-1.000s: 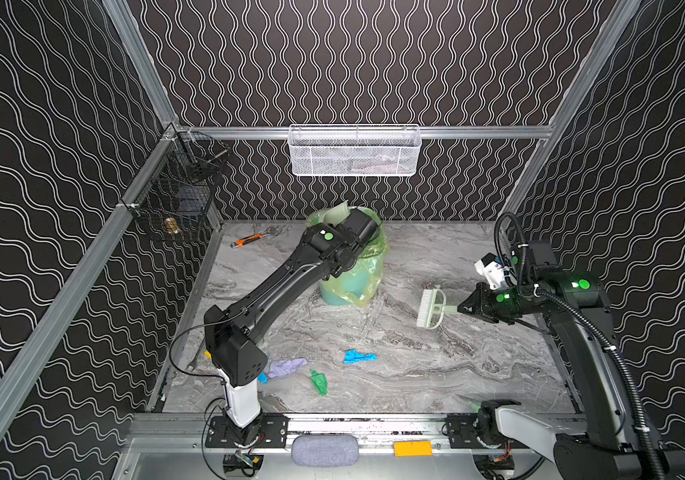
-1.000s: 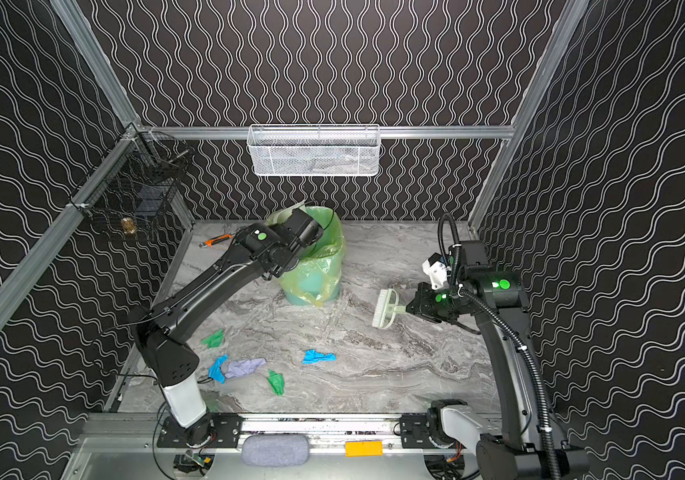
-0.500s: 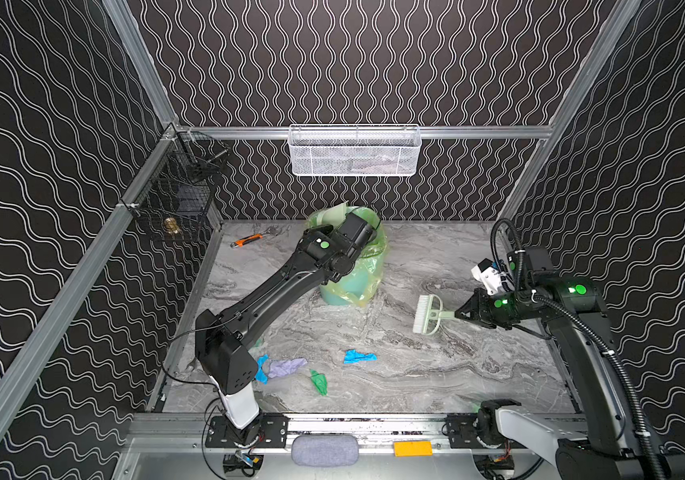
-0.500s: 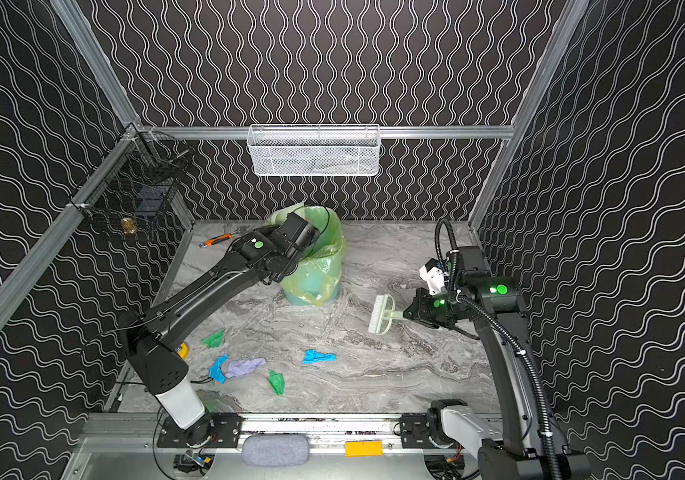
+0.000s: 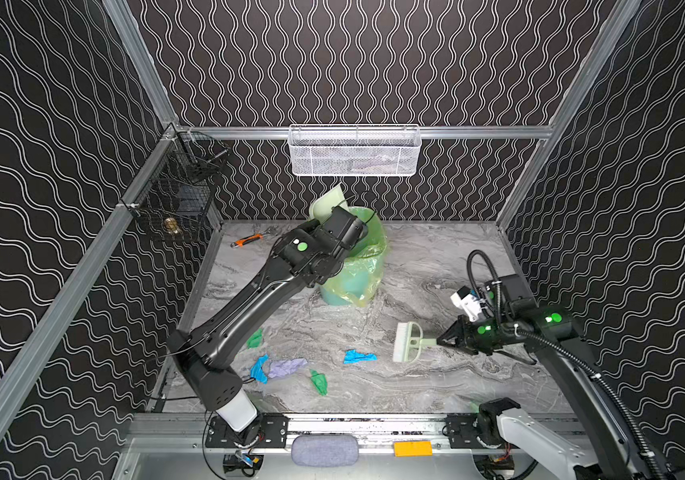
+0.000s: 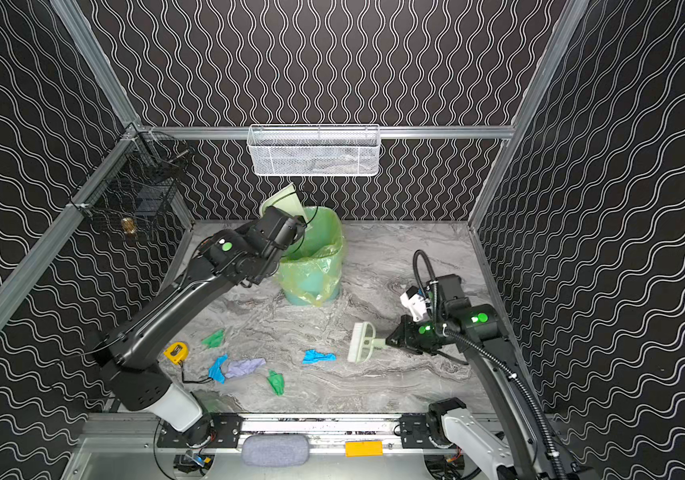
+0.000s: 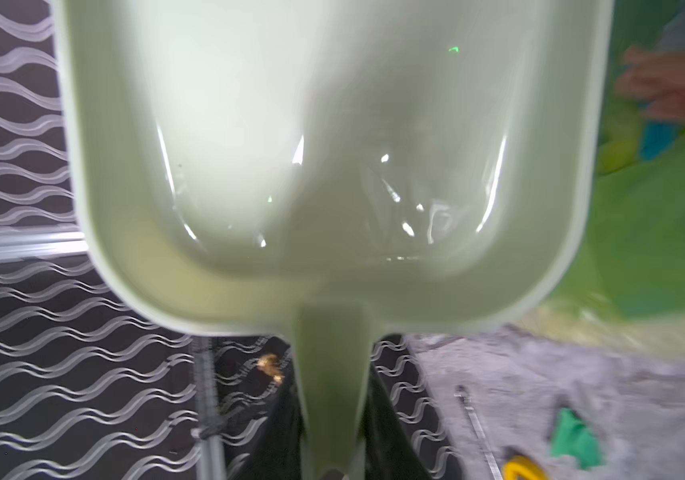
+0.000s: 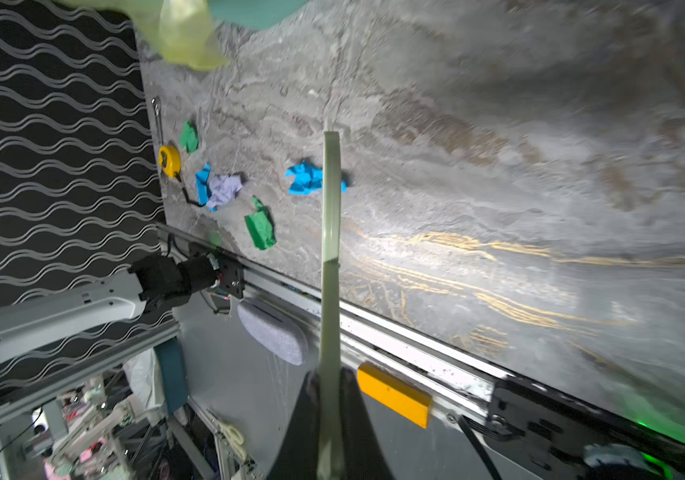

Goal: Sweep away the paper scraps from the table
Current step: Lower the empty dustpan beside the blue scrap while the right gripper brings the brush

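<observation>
Five scraps (image 6: 244, 367) are lying on the worktop (image 5: 436, 257) in the lower middle of both top views, well apart from the bin (image 5: 357, 270); a green one (image 5: 254, 338) is sitting farthest left; a blue one (image 5: 259, 368) is touching a lilac one (image 5: 286, 366); another green (image 5: 319, 381) is lying lowest; a second blue (image 5: 358, 356) is lying to the right, alone. The brush (image 5: 407, 343) is hanging just right of that blue scrap, bristles facing left; whether it is touching the worktop I cannot tell. The right pincer (image 5: 440, 341) is clamping the brush handle, jaws together on it. The left pincer (image 7: 334, 436) is gripping the dustpan (image 7: 332, 166) by its handle; in both top views the pan is tilting up at the bin's far rim, in the upper middle. The bin, lined with a green bag, is standing upright mid-frame. A yellow tape (image 6: 176, 352) is lying left of the scraps, beside the left arm; a wrench (image 5: 249, 240) is lying at the worktop's upper left.
</observation>
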`<action>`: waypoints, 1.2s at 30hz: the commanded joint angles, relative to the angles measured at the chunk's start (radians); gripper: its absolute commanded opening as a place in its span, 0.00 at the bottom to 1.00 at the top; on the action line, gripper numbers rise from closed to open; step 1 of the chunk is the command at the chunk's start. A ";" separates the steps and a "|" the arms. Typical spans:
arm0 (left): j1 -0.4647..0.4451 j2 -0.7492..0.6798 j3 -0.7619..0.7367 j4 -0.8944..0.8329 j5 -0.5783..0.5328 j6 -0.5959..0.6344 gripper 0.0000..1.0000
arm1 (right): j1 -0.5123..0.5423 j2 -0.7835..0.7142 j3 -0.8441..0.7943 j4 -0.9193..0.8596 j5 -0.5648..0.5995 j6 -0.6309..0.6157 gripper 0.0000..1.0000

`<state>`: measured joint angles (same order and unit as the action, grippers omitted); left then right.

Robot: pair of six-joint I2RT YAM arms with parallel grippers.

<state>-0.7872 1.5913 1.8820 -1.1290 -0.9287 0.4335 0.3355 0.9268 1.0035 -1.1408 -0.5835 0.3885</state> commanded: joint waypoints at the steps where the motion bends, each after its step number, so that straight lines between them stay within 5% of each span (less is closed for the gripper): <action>1: -0.033 -0.047 -0.015 -0.137 0.137 -0.246 0.04 | 0.095 -0.007 -0.068 0.221 -0.015 0.184 0.00; 11: -0.195 -0.192 -0.137 -0.287 0.351 -0.602 0.05 | 0.386 0.123 -0.162 0.601 0.069 0.365 0.00; 20: -0.318 -0.273 -0.214 -0.364 0.419 -0.756 0.06 | 0.439 0.272 -0.215 0.758 0.102 0.399 0.00; 36: -0.488 -0.346 -0.384 -0.264 0.548 -0.808 0.06 | 0.418 0.234 -0.201 0.399 0.228 0.323 0.00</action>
<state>-1.2484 1.2507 1.5101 -1.4322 -0.4091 -0.3416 0.7567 1.1847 0.8078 -0.6243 -0.3992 0.7387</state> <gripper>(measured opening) 0.212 0.091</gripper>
